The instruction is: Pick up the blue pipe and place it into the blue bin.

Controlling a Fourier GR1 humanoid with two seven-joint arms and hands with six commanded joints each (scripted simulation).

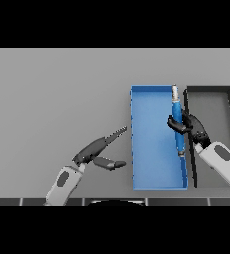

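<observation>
Blue, long cylindrical pipe point(178, 126) lies over the right side of the shallow blue rectangular bin point(154, 149), the right hand point(190, 126) curled around it. Left of the bin, the left hand point(99, 149) rests with straight, relaxed fingers.

A single head view looks steeply down from above onto the grey table point(57, 89), fairly close.

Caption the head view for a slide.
Right hand holds the blue pipe over the blue bin; left hand idle.
</observation>
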